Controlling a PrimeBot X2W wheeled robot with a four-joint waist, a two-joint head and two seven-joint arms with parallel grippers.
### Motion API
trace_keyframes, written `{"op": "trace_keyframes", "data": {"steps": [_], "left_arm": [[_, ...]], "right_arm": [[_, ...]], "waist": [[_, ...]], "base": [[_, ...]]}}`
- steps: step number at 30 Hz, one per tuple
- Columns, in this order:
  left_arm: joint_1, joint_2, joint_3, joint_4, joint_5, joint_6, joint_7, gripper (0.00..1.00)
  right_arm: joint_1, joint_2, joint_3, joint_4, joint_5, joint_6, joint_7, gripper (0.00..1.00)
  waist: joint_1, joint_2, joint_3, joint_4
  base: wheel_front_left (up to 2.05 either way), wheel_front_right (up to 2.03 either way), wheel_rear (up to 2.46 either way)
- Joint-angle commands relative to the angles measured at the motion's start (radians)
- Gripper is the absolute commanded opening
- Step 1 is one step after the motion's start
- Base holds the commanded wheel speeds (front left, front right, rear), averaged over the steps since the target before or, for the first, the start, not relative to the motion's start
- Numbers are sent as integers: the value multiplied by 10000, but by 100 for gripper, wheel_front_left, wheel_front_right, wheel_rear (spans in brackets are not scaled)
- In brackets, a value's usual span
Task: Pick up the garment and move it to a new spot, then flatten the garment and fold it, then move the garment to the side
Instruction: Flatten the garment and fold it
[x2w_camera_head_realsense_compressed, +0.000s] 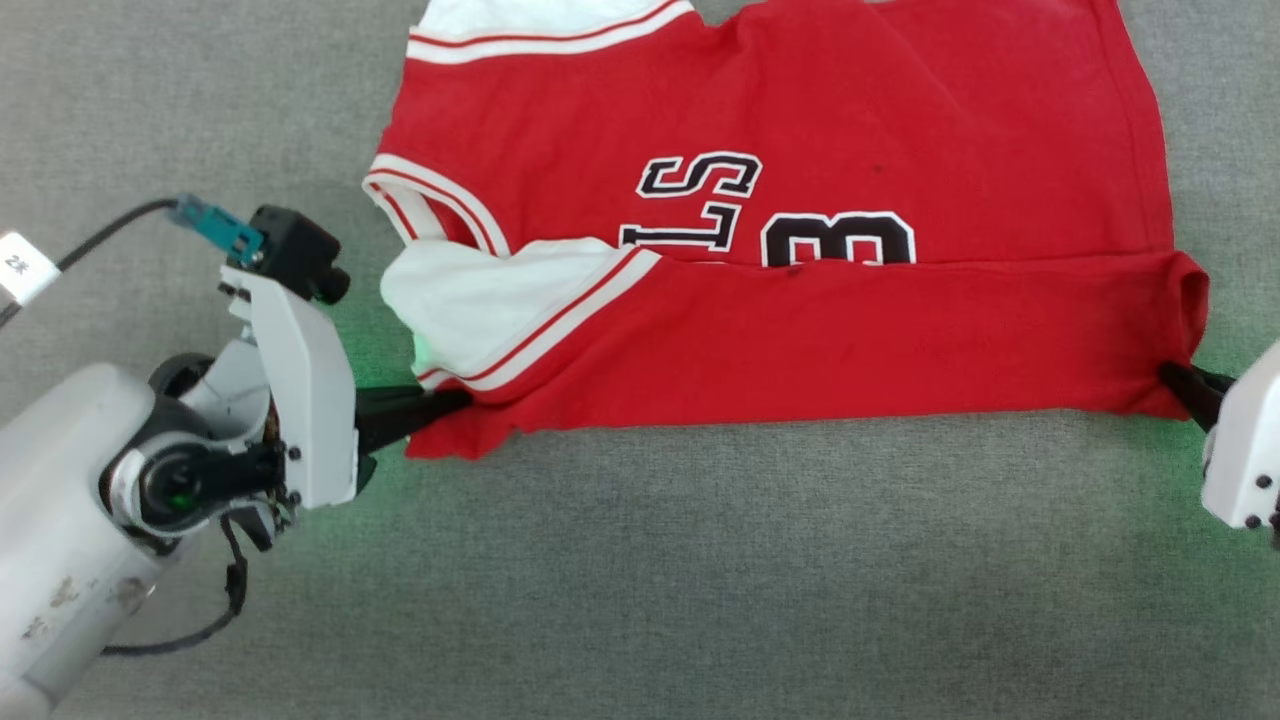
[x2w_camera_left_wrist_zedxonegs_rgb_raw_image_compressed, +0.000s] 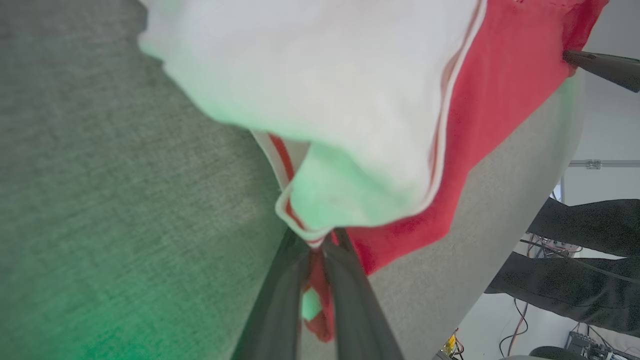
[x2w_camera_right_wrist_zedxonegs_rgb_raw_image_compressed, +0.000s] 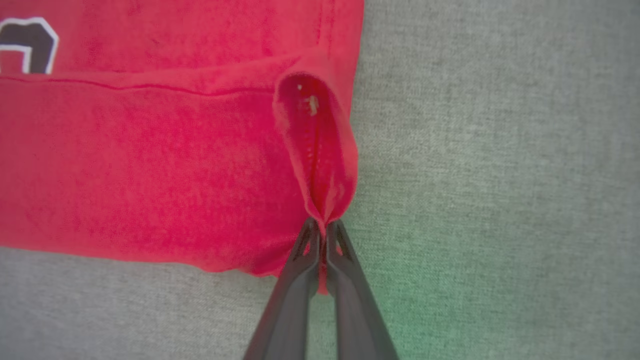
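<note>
The left gripper (x2w_camera_left_wrist_zedxonegs_rgb_raw_image_compressed: 320, 242) and right gripper (x2w_camera_right_wrist_zedxonegs_rgb_raw_image_compressed: 322, 226) were clamped shut on the shirt (x2w_camera_head_realsense_compressed: 850, 340) at its near corners; the head view revealed black lettering (x2w_camera_head_realsense_compressed: 700, 190).

Head: you look steeply down at the worktop (x2w_camera_head_realsense_compressed: 640, 600)
Left wrist: low, very near, facing the right pincer (x2w_camera_left_wrist_zedxonegs_rgb_raw_image_compressed: 571, 57)
Shared: folded edge of the garment (x2w_camera_head_realsense_compressed: 800, 340)

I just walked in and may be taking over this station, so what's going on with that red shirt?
The robot is partway through folding a red jersey that lies on the grey surface. A near band of the shirt is folded over part of the black lettering. The left hand is shut on the corner below the white sleeve. The right hand is shut on the opposite corner, so both hands pinch the ends of the fold.
</note>
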Motion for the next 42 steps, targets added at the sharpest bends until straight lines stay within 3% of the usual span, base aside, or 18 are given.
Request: {"op": "trace_keyframes", "data": {"steps": [1,19,28,29,30,31,32,33,38,42], "left_arm": [[270,-46,-125,-40,-82,28,18,0],[2095,1806,182,-2598,-529,20,-1474,0],[2788,2176,110,-3162,-550,19,-2028,0],[2802,2145,124,-3114,-534,19,-2087,0],[2818,2092,117,-3074,-536,19,-2096,0],[2837,2023,133,-3059,-558,19,-2190,19],[2852,1975,177,-3057,-544,18,-2314,59],[2911,1947,214,-3054,-572,19,-2450,100],[3423,1870,509,-3141,-544,18,-3709,100],[4002,1701,884,-2890,-411,19,-5234,100]], "right_arm": [[231,7,-98,-42,-9,-12,-42,0],[2574,-228,-784,-2170,544,-12,626,0],[3434,-51,-1224,-2820,801,-12,699,0],[3431,-49,-1245,-2847,768,-12,617,13],[3416,-57,-1266,-2844,723,-12,533,39],[3381,-53,-1290,-2845,689,-12,435,74],[3317,-20,-1340,-2857,690,-12,309,100],[3251,22,-1405,-2864,715,-12,179,100],[2871,145,-1509,-2941,633,-12,-939,100],[2602,100,-997,-2597,332,-12,-2436,100]], "waist": [[0,0,-75,65],[0,0,-565,253],[0,0,-544,332],[0,0,-567,342],[0,0,-605,352],[0,0,-650,360],[0,0,-704,364],[0,0,-767,370],[0,0,-1095,423],[0,0,-1305,533]], "base": [[0,0,0],[0,0,0],[0,0,0],[0,0,0],[0,0,0],[0,0,0],[0,0,0],[0,0,0],[0,0,0],[0,0,0]]}}
